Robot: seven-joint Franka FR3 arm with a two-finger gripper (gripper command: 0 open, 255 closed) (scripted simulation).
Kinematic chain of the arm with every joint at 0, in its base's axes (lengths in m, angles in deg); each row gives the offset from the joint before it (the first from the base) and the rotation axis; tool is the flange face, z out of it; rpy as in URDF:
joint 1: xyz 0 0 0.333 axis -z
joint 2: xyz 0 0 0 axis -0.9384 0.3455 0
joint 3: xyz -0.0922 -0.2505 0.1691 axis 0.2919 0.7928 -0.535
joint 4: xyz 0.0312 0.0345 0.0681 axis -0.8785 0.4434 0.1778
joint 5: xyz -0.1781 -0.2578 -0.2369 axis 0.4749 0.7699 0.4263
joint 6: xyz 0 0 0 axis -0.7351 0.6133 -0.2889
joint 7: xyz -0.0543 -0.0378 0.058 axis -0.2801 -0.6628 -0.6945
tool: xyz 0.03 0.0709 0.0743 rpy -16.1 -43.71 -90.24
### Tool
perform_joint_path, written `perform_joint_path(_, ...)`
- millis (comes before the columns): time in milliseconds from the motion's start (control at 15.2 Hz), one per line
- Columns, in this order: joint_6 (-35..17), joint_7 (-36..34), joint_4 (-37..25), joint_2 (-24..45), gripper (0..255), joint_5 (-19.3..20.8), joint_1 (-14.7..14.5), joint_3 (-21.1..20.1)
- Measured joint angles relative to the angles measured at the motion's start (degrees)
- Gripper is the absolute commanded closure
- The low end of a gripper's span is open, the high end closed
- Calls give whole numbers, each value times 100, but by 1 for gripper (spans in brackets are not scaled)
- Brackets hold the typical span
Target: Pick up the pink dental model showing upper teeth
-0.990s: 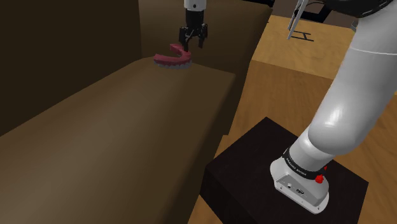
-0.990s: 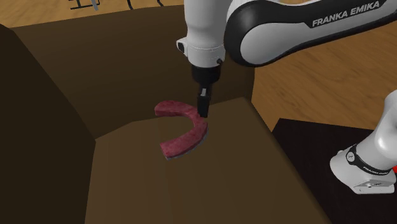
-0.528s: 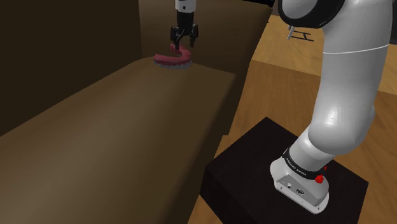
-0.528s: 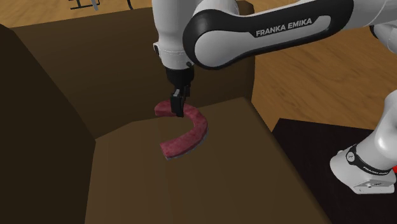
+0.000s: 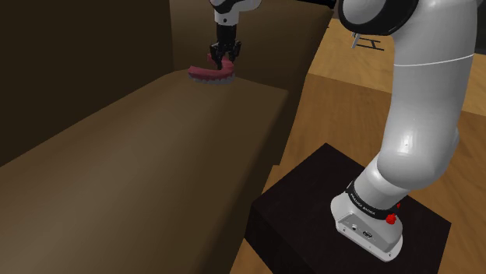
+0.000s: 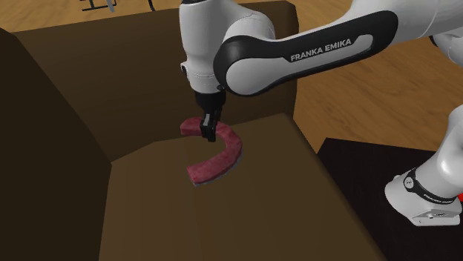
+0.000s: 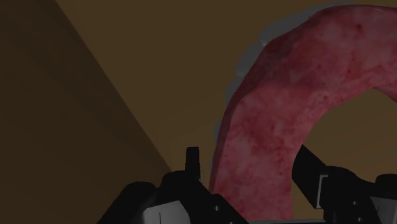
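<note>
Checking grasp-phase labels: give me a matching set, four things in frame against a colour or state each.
Things:
1 dental model
2 pincer
3 stand
4 sofa seat

Colour or state:
A black box
B plain brown
C pink-red arch
D open, one finger on each side of the arch's limb

Pairs: 1-C, 2-D, 3-A, 4-B

Brown sofa seat (image 6: 245, 215), pink horseshoe dental model (image 6: 231, 152) lying on it
</note>
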Motion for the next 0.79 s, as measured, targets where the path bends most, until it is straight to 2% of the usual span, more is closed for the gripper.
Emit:
perform_joint_path(594,-17,1,17,-6,255,1,1,1)
perform_joint_path(792,120,9,-112,-6,255,-1,5,1)
